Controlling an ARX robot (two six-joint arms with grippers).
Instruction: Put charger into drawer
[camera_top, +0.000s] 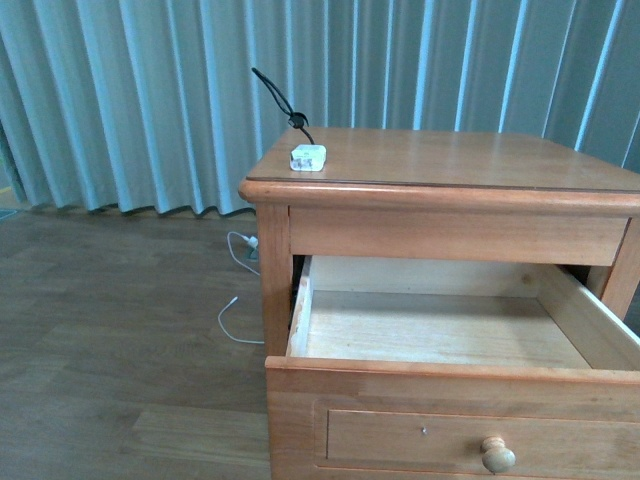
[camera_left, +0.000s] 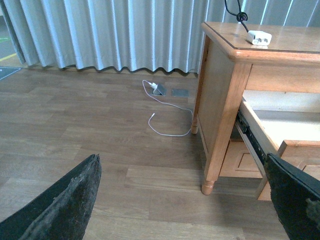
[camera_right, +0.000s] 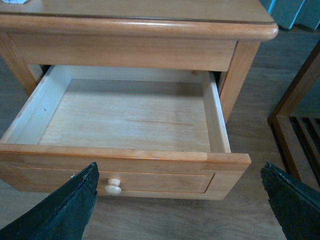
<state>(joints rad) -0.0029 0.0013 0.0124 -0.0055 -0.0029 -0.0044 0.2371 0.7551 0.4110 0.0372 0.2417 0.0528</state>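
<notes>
From the front, the charger (camera_top: 308, 157) sits on the cabinet (camera_top: 450, 160) top, near its front left corner, its black cable (camera_top: 297, 121) rising behind it. Below, the drawer (camera_top: 440, 330) stands pulled well out, its pale inside bare and its knob (camera_top: 497, 455) on the front panel; neither hand shows here. In the left wrist view the left hand (camera_left: 182, 165) hangs low over the floor (camera_left: 75, 115) beside the cabinet. Its jaws are spread wide with nothing between them, well apart from the charger up on the top. A thin white cable (camera_left: 170, 117) lies loose on the floor and is no part of the job. In the right wrist view the right hand (camera_right: 178, 170) hovers before the drawer front, jaws likewise wide and empty, looking down into the bare drawer. So the opening looks done. The charger is not yet grasped, and the pick, the carry and the drop into the drawer are all left.
</notes>
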